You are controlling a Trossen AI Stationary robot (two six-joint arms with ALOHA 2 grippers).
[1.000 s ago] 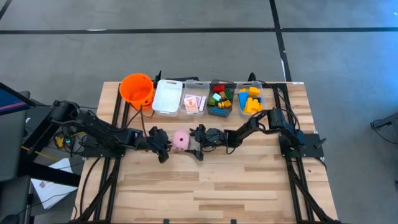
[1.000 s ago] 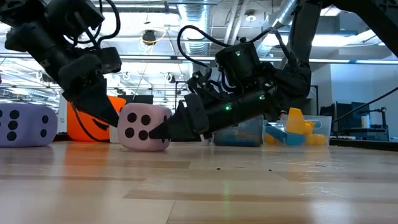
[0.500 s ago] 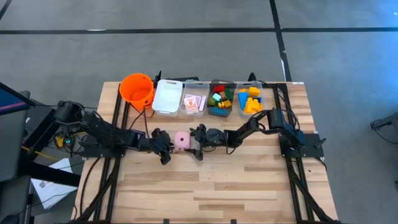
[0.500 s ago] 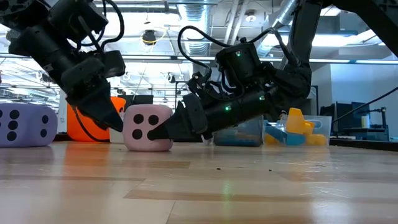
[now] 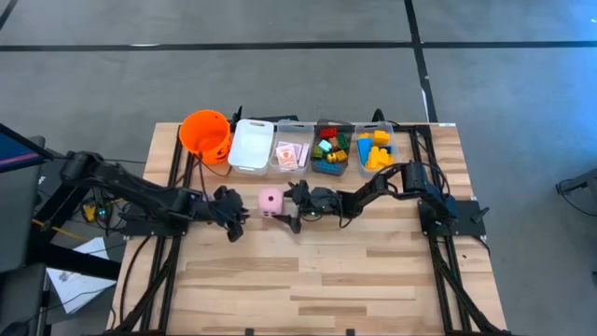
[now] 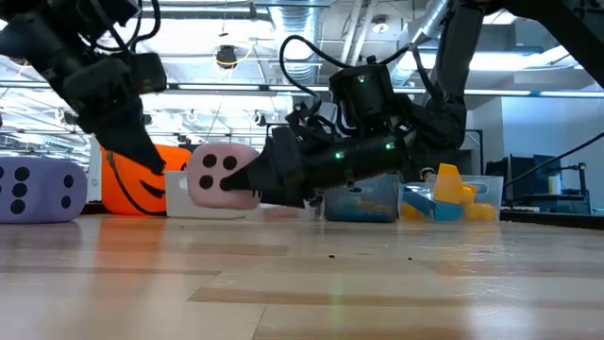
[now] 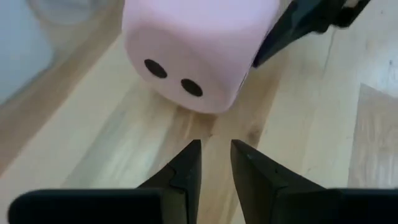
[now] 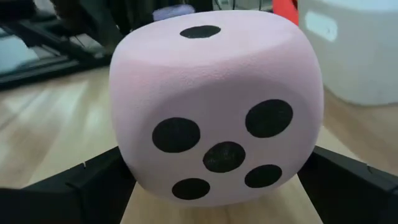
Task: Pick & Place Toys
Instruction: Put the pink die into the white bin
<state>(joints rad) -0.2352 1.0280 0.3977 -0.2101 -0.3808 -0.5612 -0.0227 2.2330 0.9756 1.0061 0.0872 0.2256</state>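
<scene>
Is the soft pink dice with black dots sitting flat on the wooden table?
No, in the low view the soft pink dice with black dots hangs tilted above the wooden table, clamped in the right gripper.

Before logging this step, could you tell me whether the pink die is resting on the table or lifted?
Lifted: the pink die hangs above the table, between the right pincer's fingers.

No words, labels or brand names can be read anywhere. Only pips show: the pink die (image 8: pixel 217 106) bears black dots, the purple die (image 6: pixel 38 189) dark ones.
</scene>
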